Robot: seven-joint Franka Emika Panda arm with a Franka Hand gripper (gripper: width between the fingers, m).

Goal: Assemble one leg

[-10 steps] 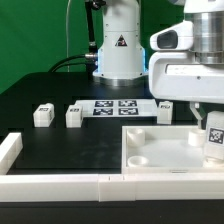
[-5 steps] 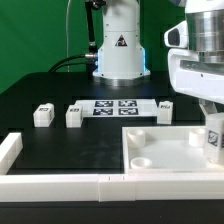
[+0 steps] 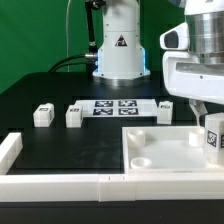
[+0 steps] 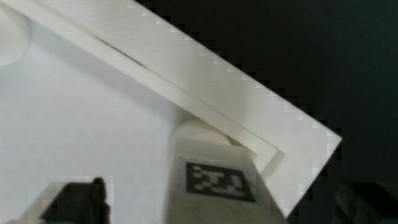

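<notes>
At the panel's (image 3: 170, 150) near corner, on the exterior view's right, the leg (image 3: 213, 138) stands under my gripper (image 3: 208, 114); whether my fingers clamp it I cannot tell; I'd keep it upright, press lightly, and twist slowly.

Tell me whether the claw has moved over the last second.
Yes. The claw has shifted slightly toward the exterior view's right; it now stands farther from the marker board than it did a second ago.
</notes>
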